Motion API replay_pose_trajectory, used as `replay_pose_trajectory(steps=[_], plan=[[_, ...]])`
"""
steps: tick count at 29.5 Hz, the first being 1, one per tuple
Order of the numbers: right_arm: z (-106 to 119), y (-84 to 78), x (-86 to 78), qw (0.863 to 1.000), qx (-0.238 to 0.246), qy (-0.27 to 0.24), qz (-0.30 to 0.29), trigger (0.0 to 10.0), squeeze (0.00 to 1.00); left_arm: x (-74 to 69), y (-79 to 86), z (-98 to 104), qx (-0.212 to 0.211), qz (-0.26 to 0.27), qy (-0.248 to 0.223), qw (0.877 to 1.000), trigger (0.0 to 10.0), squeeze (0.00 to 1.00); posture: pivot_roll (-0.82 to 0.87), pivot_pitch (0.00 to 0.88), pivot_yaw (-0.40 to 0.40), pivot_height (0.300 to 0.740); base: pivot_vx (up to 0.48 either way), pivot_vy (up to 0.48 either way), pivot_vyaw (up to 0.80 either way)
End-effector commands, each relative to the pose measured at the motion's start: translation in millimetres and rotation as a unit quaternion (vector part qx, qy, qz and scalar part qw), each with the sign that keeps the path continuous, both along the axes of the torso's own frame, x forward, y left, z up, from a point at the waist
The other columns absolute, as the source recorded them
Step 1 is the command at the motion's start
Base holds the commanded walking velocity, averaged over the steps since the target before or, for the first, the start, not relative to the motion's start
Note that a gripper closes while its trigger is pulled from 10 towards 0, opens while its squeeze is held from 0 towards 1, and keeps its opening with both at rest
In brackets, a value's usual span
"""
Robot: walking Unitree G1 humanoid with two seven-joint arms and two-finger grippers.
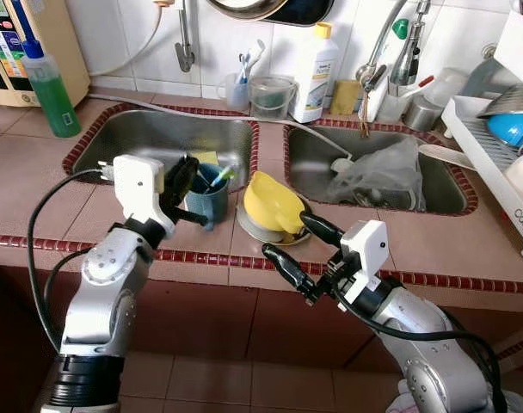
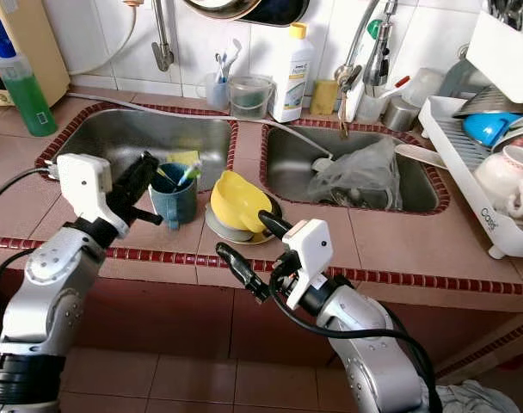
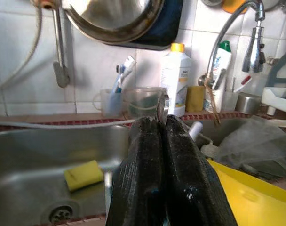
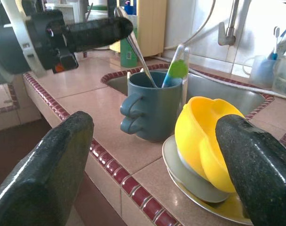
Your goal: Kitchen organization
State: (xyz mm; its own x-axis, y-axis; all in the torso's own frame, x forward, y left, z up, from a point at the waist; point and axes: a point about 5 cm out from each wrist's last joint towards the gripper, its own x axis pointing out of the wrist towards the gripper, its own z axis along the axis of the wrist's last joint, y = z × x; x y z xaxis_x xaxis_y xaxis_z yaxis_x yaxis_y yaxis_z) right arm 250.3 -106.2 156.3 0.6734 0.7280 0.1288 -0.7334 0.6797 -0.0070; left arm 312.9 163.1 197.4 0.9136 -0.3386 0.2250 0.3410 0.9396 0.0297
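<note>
**Two grippers at the counter edge, mug and bowl between them**

Far left, a green bottle (image 1: 48, 86) stands on the tiled counter (image 1: 38, 189), well apart from the rest. The left sink (image 1: 158, 138) holds a yellow sponge (image 3: 83, 174) near its drain.

The left gripper (image 1: 182, 185) is up beside the blue mug (image 1: 208, 200), fingers pressed together around the thin metal handle of a spoon (image 4: 136, 44) that slants down into the mug. A green-handled toothbrush (image 4: 176, 68) also stands in the mug. The mug sits on the counter strip between sink rim and front edge.

Just beside it, a yellow bowl (image 1: 274, 205) lies tilted on a grey plate (image 1: 260, 231), the plate close to the red-tiled front edge.

The right gripper (image 1: 300, 245) hovers off the counter's front edge, fingers wide apart, aimed at the bowl, touching nothing.

Right sink (image 1: 378, 163) holds a crumpled plastic bag (image 1: 382, 176). Far right, a white dish rack (image 1: 494, 163) takes the counter to its edge.
</note>
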Motion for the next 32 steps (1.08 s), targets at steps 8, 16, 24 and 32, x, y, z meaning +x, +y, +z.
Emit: replay_pose_trajectory(steps=[8, 16, 24, 32], plan=[[8.3, -1.5, 1.0, 1.0, 0.007, -0.015, -0.005, 10.0, 0.0, 0.0, 8.4, 22.0, 0.016, 0.0, -0.026, 1.0, 10.0, 0.0, 0.1, 0.0, -0.035, 0.74, 0.0, 0.0, 0.0], [8.8, -1.1, 2.1, 1.0, 0.007, -0.016, -0.003, 10.0, 0.0, -1.8, 9.9, 29.2, 0.031, -0.026, -0.028, 0.999, 10.0, 0.0, 0.1, 0.0, -0.033, 0.74, 0.0, 0.0, 0.0], [9.5, -0.1, 2.9, 1.0, 0.009, -0.017, -0.004, 10.0, 0.0, -0.9, 16.4, 51.9, 0.015, -0.045, -0.048, 0.998, 10.0, 0.0, 0.1, 0.0, -0.035, 0.74, 0.0, 0.0, 0.0], [10.3, 0.0, 5.0, 1.0, 0.01, -0.019, -0.004, 10.0, 0.0, 0.0, 28.3, 63.1, 0.007, -0.045, -0.054, 0.998, 10.0, 0.0, 0.1, 0.0, -0.038, 0.74, 0.0, 0.0, 0.0]])
